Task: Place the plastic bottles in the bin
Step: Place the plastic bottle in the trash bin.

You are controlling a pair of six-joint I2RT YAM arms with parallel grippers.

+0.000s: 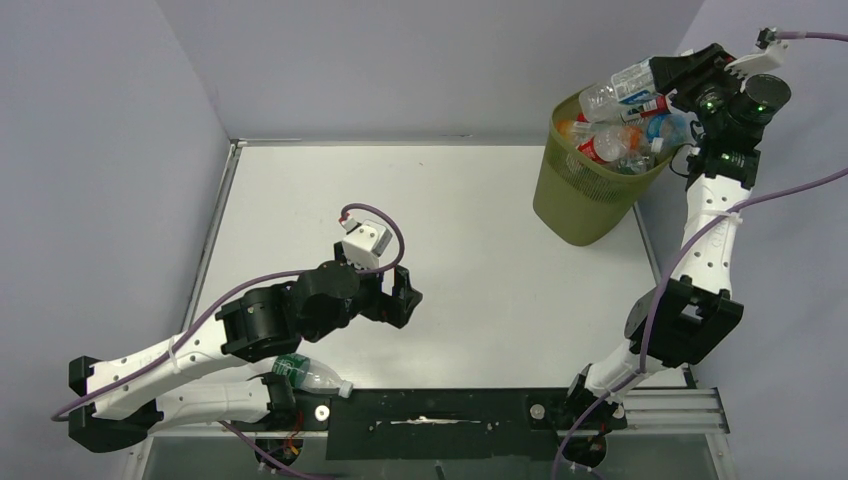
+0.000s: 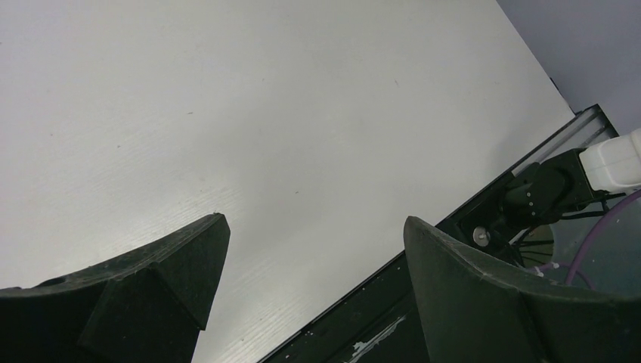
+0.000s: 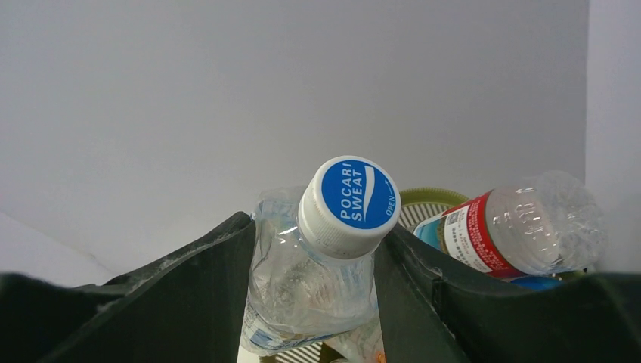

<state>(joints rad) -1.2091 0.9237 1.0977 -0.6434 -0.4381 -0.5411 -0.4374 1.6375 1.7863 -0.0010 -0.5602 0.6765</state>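
Note:
My right gripper [image 1: 668, 76] is shut on a clear crumpled bottle [image 1: 615, 88] with a blue-and-white cap and holds it above the rim of the olive-green mesh bin [image 1: 585, 205]. In the right wrist view the bottle [image 3: 317, 280] sits squeezed between the fingers, gripper [image 3: 317, 227] around it. The bin holds several bottles [image 1: 612, 143]; a red-labelled one [image 3: 521, 227] lies on top by the rim [image 3: 431, 198]. A clear bottle with a green label [image 1: 310, 374] lies at the near edge beside the left arm. My left gripper [image 1: 405, 292] is open and empty over the table [image 2: 315, 221].
The bin stands at the table's far right corner, close to the right wall. A black strip [image 1: 440, 420] runs along the near edge; it also shows in the left wrist view [image 2: 363, 318]. The right arm's base [image 2: 544, 193] is at its right end.

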